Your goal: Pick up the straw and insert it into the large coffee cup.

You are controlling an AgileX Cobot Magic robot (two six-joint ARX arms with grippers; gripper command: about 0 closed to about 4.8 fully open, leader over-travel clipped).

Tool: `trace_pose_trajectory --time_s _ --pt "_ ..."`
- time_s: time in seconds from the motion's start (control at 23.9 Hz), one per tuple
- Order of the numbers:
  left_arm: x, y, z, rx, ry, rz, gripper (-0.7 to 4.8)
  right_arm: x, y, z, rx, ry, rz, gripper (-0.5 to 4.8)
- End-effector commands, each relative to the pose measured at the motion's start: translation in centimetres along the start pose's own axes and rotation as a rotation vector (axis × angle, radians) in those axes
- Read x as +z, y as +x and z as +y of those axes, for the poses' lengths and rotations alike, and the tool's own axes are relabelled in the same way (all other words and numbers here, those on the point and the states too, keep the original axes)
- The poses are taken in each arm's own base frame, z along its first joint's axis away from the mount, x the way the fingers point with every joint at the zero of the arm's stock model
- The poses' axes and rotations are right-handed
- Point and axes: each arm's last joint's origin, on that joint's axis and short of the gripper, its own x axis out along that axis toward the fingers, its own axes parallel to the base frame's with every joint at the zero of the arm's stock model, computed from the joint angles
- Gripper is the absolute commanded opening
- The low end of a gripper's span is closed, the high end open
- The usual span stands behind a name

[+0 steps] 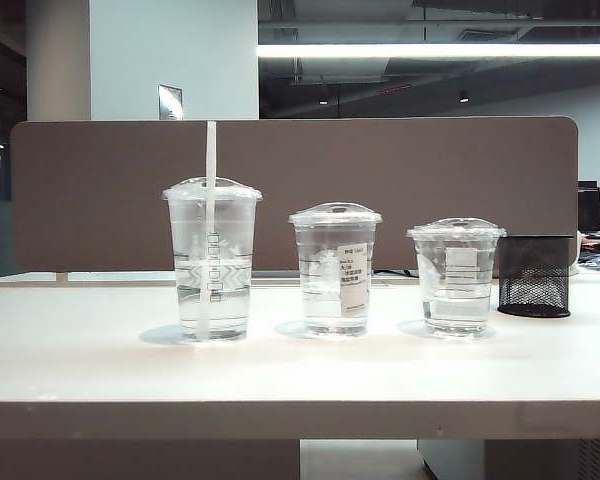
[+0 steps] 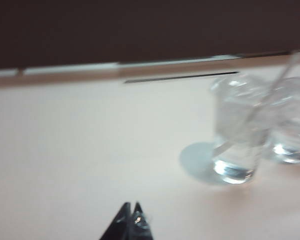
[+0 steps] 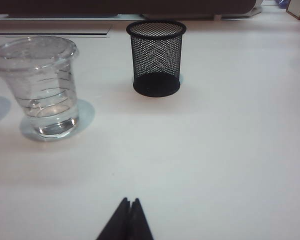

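Straw (image 1: 211, 200): standing upright in large coffee cup (image 1: 212, 260) on worktop (image 1: 300, 370). Left pincer (image 2: 131, 207), right pincer (image 3: 130, 201): both sitting closed, empty, hovering over the worktop.

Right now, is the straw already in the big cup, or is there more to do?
It looks done. The straw stands upright through the lid of the large coffee cup, reaching down to the bottom. Nothing is in hand: the left gripper and the right gripper hang over bare table, jaws shut and empty. Nothing seems left.
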Motion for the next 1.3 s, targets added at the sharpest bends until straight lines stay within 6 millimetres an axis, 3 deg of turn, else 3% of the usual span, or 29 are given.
trace_pose_trajectory --time_s 0.04,0.46,1.3 --pt "-1.1 0.5 0.3 0.073 -0.049 0.037 -0.04 0.0 0.1 0.0 0.001 -0.001 -0.009 -0.01" --pt "-4.6 1.4 0.5 0.105 -0.066 0.139 -0.04 -0.1 0.1 0.0 0.001 -0.001 -0.007 -0.01" --pt "-4.7 1.6 0.6 0.136 -0.047 0.098 -0.04 -0.1 0.1 0.0 0.001 -0.001 -0.007 -0.01"
